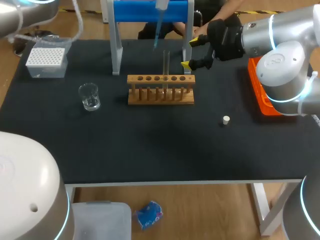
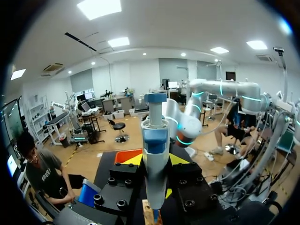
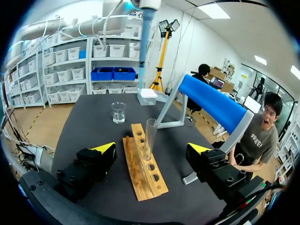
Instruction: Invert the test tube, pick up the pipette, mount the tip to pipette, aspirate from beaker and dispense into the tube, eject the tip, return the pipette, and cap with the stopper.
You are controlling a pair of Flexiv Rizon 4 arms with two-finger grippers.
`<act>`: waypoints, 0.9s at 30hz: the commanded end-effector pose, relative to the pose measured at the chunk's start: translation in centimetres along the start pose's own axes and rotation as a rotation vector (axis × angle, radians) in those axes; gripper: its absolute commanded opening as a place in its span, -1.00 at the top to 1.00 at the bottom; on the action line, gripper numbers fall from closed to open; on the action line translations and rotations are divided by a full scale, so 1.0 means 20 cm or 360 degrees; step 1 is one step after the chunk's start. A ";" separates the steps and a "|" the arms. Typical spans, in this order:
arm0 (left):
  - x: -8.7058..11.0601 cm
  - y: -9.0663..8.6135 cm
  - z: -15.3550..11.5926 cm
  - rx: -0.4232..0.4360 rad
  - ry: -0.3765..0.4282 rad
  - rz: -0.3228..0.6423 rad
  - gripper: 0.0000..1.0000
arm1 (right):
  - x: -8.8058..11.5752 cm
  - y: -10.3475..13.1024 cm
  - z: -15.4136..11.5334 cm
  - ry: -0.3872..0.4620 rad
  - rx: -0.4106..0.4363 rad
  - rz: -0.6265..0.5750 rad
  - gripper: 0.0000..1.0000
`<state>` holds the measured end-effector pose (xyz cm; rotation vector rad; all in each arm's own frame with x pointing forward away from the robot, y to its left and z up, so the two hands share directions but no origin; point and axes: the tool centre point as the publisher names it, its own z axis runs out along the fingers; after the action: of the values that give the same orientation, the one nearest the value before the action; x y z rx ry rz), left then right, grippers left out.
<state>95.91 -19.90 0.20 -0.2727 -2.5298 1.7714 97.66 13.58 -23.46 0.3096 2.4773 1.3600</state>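
A clear test tube stands upright in the wooden rack at mid table. Above it hangs the pipette with a blue tip, pointing down at the tube's mouth. In the left wrist view my left gripper is shut on the pipette; that gripper itself is out of the head view. My right gripper is open just right of the tube. From the right wrist, the tube stands ahead between the right gripper's spread fingers, untouched, with the pipette over it.
A glass beaker sits left of the rack, and a white tip box lies at the back left. The small white stopper lies right of centre. The blue pipette stand rises behind the rack. An orange tray is at the right.
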 end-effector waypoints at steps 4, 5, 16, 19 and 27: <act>0.23 0.10 -0.09 0.0015 -0.0082 -0.0050 1.00 | 0.00 0.00 0.00 0.0000 0.0002 0.0000 -1.00; 0.25 0.12 -0.09 0.0019 -0.0087 -0.0058 1.00 | 0.00 0.00 0.00 0.0000 0.0002 0.0000 -1.00; 0.37 0.18 -0.12 0.0036 -0.0103 -0.0081 1.00 | 0.00 0.00 0.00 0.0000 0.0002 0.0000 -1.00; 0.37 0.18 -0.12 0.0036 -0.0103 -0.0081 1.00 | 0.00 0.00 0.00 0.0000 0.0002 0.0000 -1.00; 0.49 0.23 -0.12 0.0077 -0.0091 -0.0076 1.00 | 0.15 -0.02 -0.13 0.0051 -0.0120 -0.0088 -1.00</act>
<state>88.32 -15.21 -3.36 -0.1750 -2.5070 1.8072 96.09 14.40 -23.00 0.2210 2.4788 1.3792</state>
